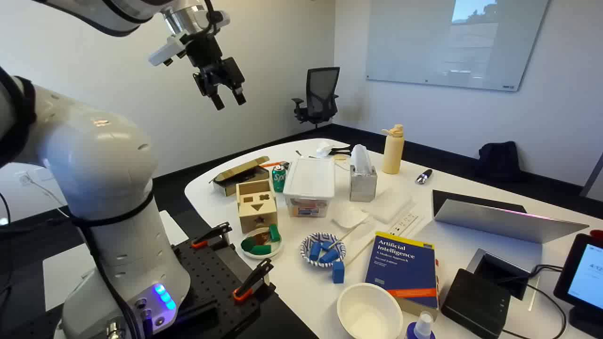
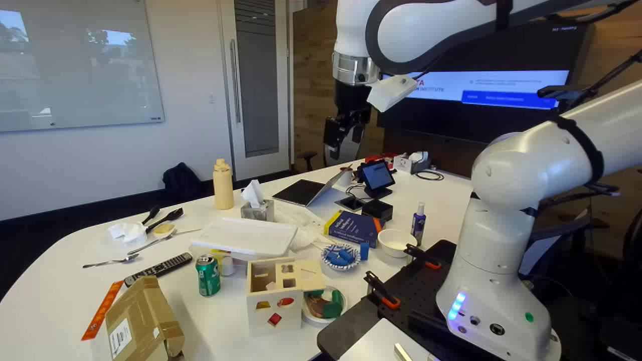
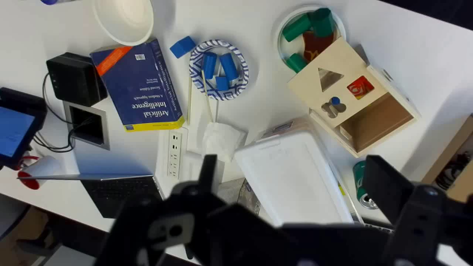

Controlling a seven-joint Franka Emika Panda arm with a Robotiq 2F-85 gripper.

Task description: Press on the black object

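The black object (image 1: 476, 302) is a matte black boxy block lying beside the dark blue book (image 1: 403, 266), on the side toward the glowing screen (image 1: 586, 278). In an exterior view the black object (image 2: 377, 209) sits behind the book (image 2: 353, 225). In the wrist view the black object (image 3: 75, 78) is at the upper left, beside the book (image 3: 136, 83). My gripper (image 1: 229, 100) is open and empty, high above the table and well apart from the black object. In the wrist view the gripper (image 3: 291, 159) has its fingers wide apart over a white-lidded box (image 3: 295, 181).
A white bowl (image 1: 370, 310), a spray bottle (image 2: 418, 223) and a laptop (image 1: 509, 223) stand near the black object. Cables run beside it. A tissue box (image 1: 362, 181), tan bottle (image 1: 393, 150), green can (image 2: 207, 276) and wooden shape box (image 2: 276, 296) also stand on the table.
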